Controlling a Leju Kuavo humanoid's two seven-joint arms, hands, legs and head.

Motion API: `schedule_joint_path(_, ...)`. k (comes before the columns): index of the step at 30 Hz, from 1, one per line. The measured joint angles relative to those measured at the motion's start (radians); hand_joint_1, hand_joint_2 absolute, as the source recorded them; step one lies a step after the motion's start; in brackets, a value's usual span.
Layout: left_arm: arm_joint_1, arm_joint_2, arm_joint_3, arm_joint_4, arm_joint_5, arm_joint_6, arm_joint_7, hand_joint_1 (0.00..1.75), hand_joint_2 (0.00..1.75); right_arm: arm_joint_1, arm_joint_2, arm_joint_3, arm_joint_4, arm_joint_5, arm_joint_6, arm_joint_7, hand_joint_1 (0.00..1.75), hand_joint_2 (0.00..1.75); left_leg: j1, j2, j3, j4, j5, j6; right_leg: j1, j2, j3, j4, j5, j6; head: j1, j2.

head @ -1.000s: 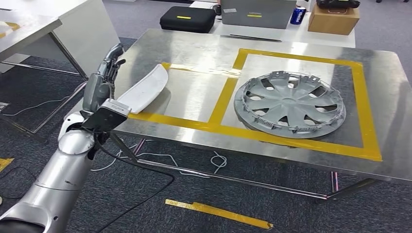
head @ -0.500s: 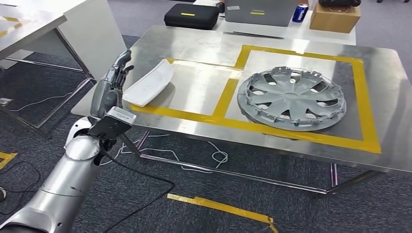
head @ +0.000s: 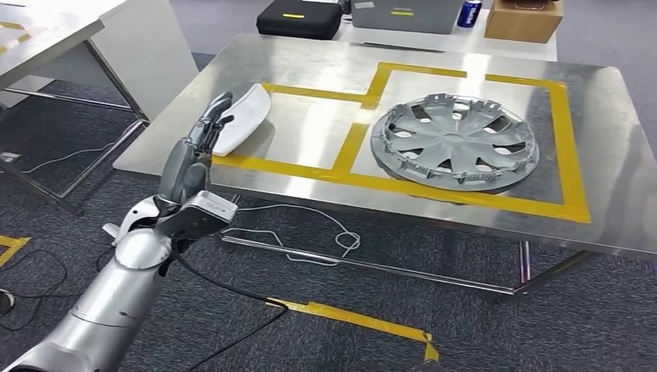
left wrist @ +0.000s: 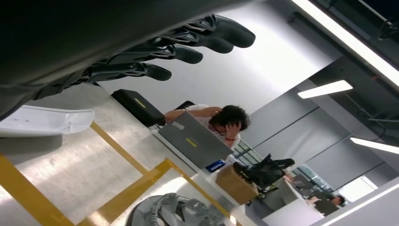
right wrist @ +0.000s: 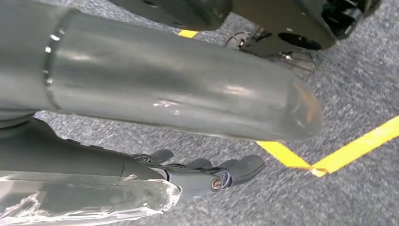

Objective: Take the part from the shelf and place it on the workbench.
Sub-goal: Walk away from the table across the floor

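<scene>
At the middle left of the head view, left hand [head: 194,151] raised on its silver arm, fingers [head: 218,108] straight and a little apart, holding nothing. Reaches up to the near left edge of the workbench [head: 310,62], fingertips just beside the white part [head: 246,116]; touching or just clear, hard to tell from here. In the left wrist view the same dark fingers [left wrist: 188,54] fan out with open air between them, the part [left wrist: 44,120] lying separately on the metal below. Reads as a hand that has let go.

Part resting flat on the workbench, in the upper-left quarter of the head view, at the left end of the left square marked in yellow tape [head: 352,143], its long side running along the table's edge. Probably set there because that marked bay is the drop spot, and the edge is as far as the arm reaches without leaning. Close to the rim, though, so a careless pull-back could nudge it off.

To the right, a grey wheel cover [head: 455,142] fills the larger taped bay, well apart from the part.

In the right wrist view, right hand [right wrist: 202,172] hangs low over grey carpet, fingers loosely extended, nothing in them — idle, judging by its position.
</scene>
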Motion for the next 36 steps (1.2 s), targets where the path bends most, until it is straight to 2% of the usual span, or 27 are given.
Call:
schedule_joint_path(3,0.023,0.0,-0.019,-0.016,-0.001,-0.001,-0.006,0.0,0.0,0.002,0.014,0.0,0.0,-0.003,-0.013,0.003,0.0,0.0,-0.001,0.001,-0.013,-0.011,0.017,0.016,-0.002,-0.001,-0.013,0.0,0.012,0.016,0.001,0.0)
schedule_joint_path(4,0.029,-0.001,-0.026,-0.021,-0.001,-0.001,-0.008,0.0,0.0,0.002,0.017,0.0,0.0,-0.004,-0.013,0.004,0.0,0.0,0.0,0.003,-0.019,-0.014,0.027,0.024,-0.003,0.0,-0.022,0.014,-0.007,0.021,0.002,0.0)
schedule_joint_path(5,0.032,-0.002,-0.033,-0.025,-0.001,-0.001,-0.01,0.0,0.0,0.003,0.018,0.0,0.0,-0.005,-0.014,0.004,0.0,0.0,0.001,0.004,-0.028,-0.017,0.038,0.031,-0.003,0.0,-0.036,0.048,-0.044,0.026,0.003,0.0)
schedule_joint_path(7,0.04,-0.003,-0.046,-0.031,-0.001,0.0,-0.011,0.0,0.0,0.002,0.02,0.0,0.0,-0.007,-0.014,0.003,0.0,0.0,-0.001,0.005,-0.051,-0.016,0.058,0.04,-0.005,0.001,-0.071,0.171,-0.141,0.033,0.006,0.0)
schedule_joint_path(8,0.045,-0.003,-0.051,-0.033,-0.001,0.0,-0.012,0.0,0.0,0.002,0.021,0.001,0.0,-0.007,-0.014,0.003,0.0,0.0,-0.003,0.005,-0.065,-0.015,0.068,0.041,-0.006,0.001,-0.084,0.235,-0.174,0.036,0.006,0.0)
schedule_joint_path(9,0.05,-0.003,-0.055,-0.034,-0.001,0.0,-0.012,0.0,0.0,0.002,0.022,0.001,0.0,-0.007,-0.014,0.003,0.0,0.0,-0.004,0.005,-0.079,-0.015,0.079,0.041,-0.005,0.001,-0.085,0.278,-0.185,0.037,0.006,0.0)
schedule_joint_path(10,0.054,-0.003,-0.058,-0.035,-0.001,0.0,-0.012,0.0,0.0,0.002,0.022,0.001,0.0,-0.007,-0.014,0.003,0.0,0.0,-0.006,0.005,-0.093,-0.014,0.089,0.041,-0.005,0.001,-0.071,0.288,-0.174,0.037,0.006,0.0)
schedule_joint_path(11,0.057,-0.003,-0.06,-0.037,0.0,0.0,-0.012,0.0,0.0,0.001,0.022,0.001,0.0,-0.007,-0.014,0.003,0.0,0.0,-0.007,0.005,-0.106,-0.014,0.099,0.04,-0.005,0.001,-0.04,0.263,-0.15,0.035,0.006,0.0)
schedule_joint_path(13,0.059,-0.003,-0.063,-0.044,0.0,0.0,-0.013,0.0,0.0,-0.002,0.022,0.001,-0.001,-0.008,-0.013,0.002,0.0,0.0,-0.009,0.003,-0.127,-0.012,0.117,0.035,-0.003,0.001,0.071,0.129,-0.117,0.027,0.006,0.0)
schedule_joint_path(14,0.059,-0.003,-0.065,-0.05,0.0,0.001,-0.013,0.0,0.0,-0.004,0.022,0.001,-0.002,-0.009,-0.014,0.001,0.0,0.0,-0.01,0.004,-0.135,-0.012,0.127,0.031,-0.001,0.001,0.125,0.053,-0.118,0.023,0.005,0.0)
schedule_joint_path(15,0.059,-0.004,-0.067,-0.054,0.0,0.001,-0.014,0.0,0.0,-0.006,0.022,0.001,-0.002,-0.009,-0.014,0.001,0.0,0.0,-0.011,0.004,-0.141,-0.011,0.137,0.026,0.002,0.002,0.162,-0.003,-0.125,0.02,0.005,0.0)
schedule_joint_path(16,0.06,-0.004,-0.07,-0.057,0.0,0.001,-0.014,0.0,0.0,-0.007,0.022,0.001,-0.003,-0.01,-0.014,0.0,0.0,0.0,-0.01,0.005,-0.146,-0.012,0.146,0.021,0.005,0.002,0.179,-0.033,-0.131,0.016,0.005,0.0)
schedule_joint_path(18,0.063,-0.003,-0.075,-0.059,0.0,0.001,-0.015,0.0,0.0,-0.004,0.024,0.001,-0.003,-0.011,-0.014,0.0,0.0,0.0,-0.007,0.004,-0.155,-0.014,0.158,0.01,0.006,0.001,0.167,-0.046,-0.117,0.004,0.006,0.0)
schedule_joint_path(19,0.065,-0.002,-0.076,-0.059,0.0,0.002,-0.015,0.0,0.0,-0.003,0.024,0.001,-0.003,-0.012,-0.014,0.0,0.0,0.0,-0.005,0.003,-0.162,-0.005,0.141,0.003,0.005,0.0,0.158,-0.049,-0.106,-0.005,0.004,0.0)
schedule_joint_path(20,0.067,-0.001,-0.077,-0.06,0.0,0.002,-0.015,0.0,0.0,-0.002,0.025,0.001,-0.003,-0.013,-0.014,0.0,0.0,0.0,-0.003,0.002,-0.173,0.021,0.106,-0.004,0.004,-0.003,0.147,-0.051,-0.093,-0.015,0.003,0.0)
schedule_joint_path(22,0.069,0.002,-0.079,-0.06,0.0,0.002,-0.015,0.0,0.0,-0.002,0.026,0.001,-0.003,-0.014,-0.013,0.0,0.0,0.0,0.003,0.001,-0.198,0.129,0.003,-0.018,0.004,-0.005,0.124,-0.049,-0.071,-0.025,-0.001,0.0)
schedule_joint_path(23,0.071,0.002,-0.079,-0.06,0.0,0.002,-0.015,0.0,0.0,-0.002,0.027,0.001,-0.003,-0.014,-0.013,0.0,0.0,0.0,0.007,0.001,-0.208,0.195,-0.035,-0.023,0.004,-0.005,0.111,-0.046,-0.061,-0.027,-0.002,0.0)
schedule_joint_path(24,0.073,0.003,-0.08,-0.06,0.0,0.002,-0.015,0.0,0.0,-0.002,0.027,0.001,-0.003,-0.015,-0.014,0.0,0.0,0.0,0.01,0.001,-0.211,0.243,-0.05,-0.027,0.004,-0.005,0.096,-0.044,-0.051,-0.026,-0.002,0.0)
schedule_joint_path(25,0.075,0.004,-0.081,-0.06,0.0,0.002,-0.015,0.0,0.0,-0.002,0.027,0.001,-0.003,-0.015,-0.014,0.0,0.0,0.0,0.012,0.001,-0.2,0.264,-0.045,-0.03,0.003,-0.006,0.08,-0.04,-0.042,-0.024,-0.002,0.0)
schedule_joint_path(26,0.076,0.005,-0.081,-0.06,0.0,0.002,-0.015,0.0,0.0,-0.002,0.028,0.001,-0.003,-0.015,-0.014,0.0,0.0,0.0,0.015,0.001,-0.175,0.25,-0.023,-0.031,0.002,-0.006,0.063,-0.034,-0.033,-0.021,-0.002,0.0)
schedule_joint_path(28,0.075,0.005,-0.082,-0.062,0.0,0.002,-0.015,0.0,0.0,-0.002,0.029,0.001,-0.004,-0.015,-0.014,0.0,0.0,0.0,0.017,0.001,-0.082,0.14,0.011,-0.031,0.001,-0.005,0.032,-0.02,-0.018,-0.014,-0.002,0.0)
schedule_joint_path(30,0.074,0.004,-0.083,-0.068,0.001,0.002,-0.015,0.0,0.0,-0.003,0.03,0.001,-0.004,-0.015,-0.014,0.0,0.0,0.0,0.015,0.0,-0.002,0.025,0.003,-0.022,0.002,-0.004,0.011,-0.009,-0.004,-0.003,-0.002,0.0)
schedule_joint_path(31,0.073,0.004,-0.084,-0.071,0.002,0.002,-0.016,0.0,0.0,-0.003,0.031,0.001,-0.005,-0.016,-0.014,0.0,0.0,0.0,0.012,0.0,0.014,-0.004,-0.007,-0.015,0.001,-0.004,0.005,-0.007,0.003,0.004,-0.003,0.0)
schedule_joint_path(33,0.075,0.004,-0.085,-0.073,0.008,-0.001,-0.016,0.0,0.0,-0.003,0.031,0.001,-0.005,-0.02,-0.014,0.0,0.0,0.0,0.009,0.001,0.008,-0.016,-0.001,0.002,-0.003,-0.005,-0.002,-0.007,0.015,0.016,-0.003,0.0)
schedule_joint_path(34,0.076,0.004,-0.086,-0.073,0.015,-0.004,-0.015,0.0,0.0,-0.003,0.031,0.001,-0.005,-0.025,-0.014,0.0,0.0,0.0,0.009,0.002,0.003,-0.018,0.007,0.01,-0.005,-0.004,-0.009,0.001,0.007,0.022,-0.002,0.0)
schedule_joint_path(35,0.077,0.003,-0.088,-0.073,0.024,-0.007,-0.012,0.0,0.0,-0.002,0.031,0.001,-0.005,-0.033,-0.013,-0.002,0.0,0.0,0.01,0.003,-0.003,-0.02,0.017,0.019,-0.006,-0.003,-0.021,0.025,-0.015,0.026,-0.001,0.0)
schedule_joint_path(36,0.08,0.002,-0.09,-0.073,0.033,-0.012,-0.008,0.0,0.0,-0.001,0.031,0.0,-0.005,-0.042,-0.011,-0.005,0.0,0.0,0.011,0.004,-0.012,-0.022,0.027,0.025,-0.008,-0.001,-0.041,0.072,-0.053,0.03,0.0,0.0)
